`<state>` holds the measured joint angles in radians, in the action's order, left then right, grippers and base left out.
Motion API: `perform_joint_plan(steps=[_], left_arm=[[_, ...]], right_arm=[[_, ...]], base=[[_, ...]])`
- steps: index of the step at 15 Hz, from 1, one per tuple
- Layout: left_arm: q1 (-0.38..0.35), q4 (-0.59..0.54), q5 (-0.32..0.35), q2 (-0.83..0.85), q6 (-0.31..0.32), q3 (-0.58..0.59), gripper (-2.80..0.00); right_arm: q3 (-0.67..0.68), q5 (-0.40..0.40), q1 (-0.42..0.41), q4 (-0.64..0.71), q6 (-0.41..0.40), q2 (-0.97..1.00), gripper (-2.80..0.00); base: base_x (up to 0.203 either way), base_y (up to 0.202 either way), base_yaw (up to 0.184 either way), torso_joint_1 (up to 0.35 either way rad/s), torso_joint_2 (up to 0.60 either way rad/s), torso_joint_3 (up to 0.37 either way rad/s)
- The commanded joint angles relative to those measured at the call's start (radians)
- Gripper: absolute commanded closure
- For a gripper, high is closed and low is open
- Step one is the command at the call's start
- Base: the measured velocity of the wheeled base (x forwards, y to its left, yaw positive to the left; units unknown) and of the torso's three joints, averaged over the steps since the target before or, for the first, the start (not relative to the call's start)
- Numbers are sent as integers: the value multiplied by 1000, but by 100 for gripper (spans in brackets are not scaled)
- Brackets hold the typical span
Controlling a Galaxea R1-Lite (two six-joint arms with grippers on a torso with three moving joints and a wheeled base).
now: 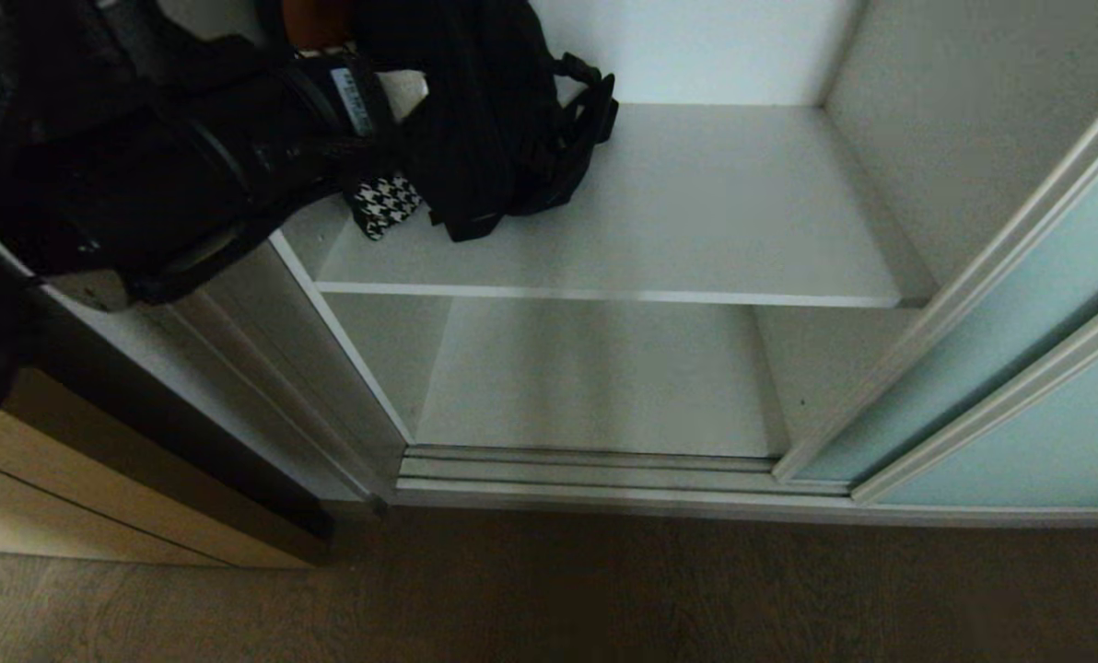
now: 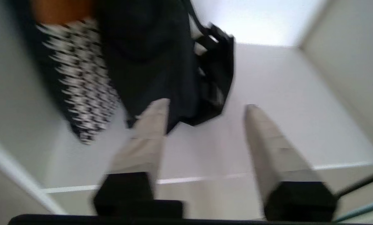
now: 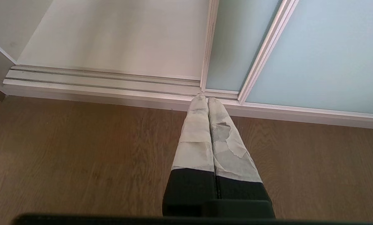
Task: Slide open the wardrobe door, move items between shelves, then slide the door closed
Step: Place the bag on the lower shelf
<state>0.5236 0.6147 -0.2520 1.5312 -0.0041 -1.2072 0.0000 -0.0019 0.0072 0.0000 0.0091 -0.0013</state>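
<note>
Clothes sit bunched at the left rear of the upper shelf (image 1: 678,221): a houndstooth piece (image 2: 80,84) against the side wall, a long black cloth (image 2: 149,62) beside it, and a strappy black bundle (image 2: 216,68) on its far side. The left gripper (image 2: 205,107) points into the shelf with fingers spread and nothing between them, one fingertip overlapping the black cloth's lower edge, so the pile lies just ahead and up-left. The right gripper (image 3: 207,99), pressed closed and empty, hangs low by the floor track (image 3: 105,82), making the left arm the nearer; the sliding door (image 1: 1000,368) stands open at right.
</note>
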Motion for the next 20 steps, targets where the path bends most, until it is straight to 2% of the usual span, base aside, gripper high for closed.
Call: perform_joint_plan(steps=[1,6,12,20], left_arm=[[23,17,-40,90,6,-25,-280],[23,104,-114,156,33,-38,-280],[21,276,-148,224,109,-43,-280],[23,297,-164,224,121,-68,-280]], right_arm=[[0,0,0,0,0,-2,0],[0,0,0,0,0,-2,0],[0,0,0,0,0,-2,0],[0,0,0,0,0,-2,0]], base=[[0,0,0,0,0,0],[0,0,0,0,0,0],[0,0,0,0,0,0],[0,0,0,0,0,0]])
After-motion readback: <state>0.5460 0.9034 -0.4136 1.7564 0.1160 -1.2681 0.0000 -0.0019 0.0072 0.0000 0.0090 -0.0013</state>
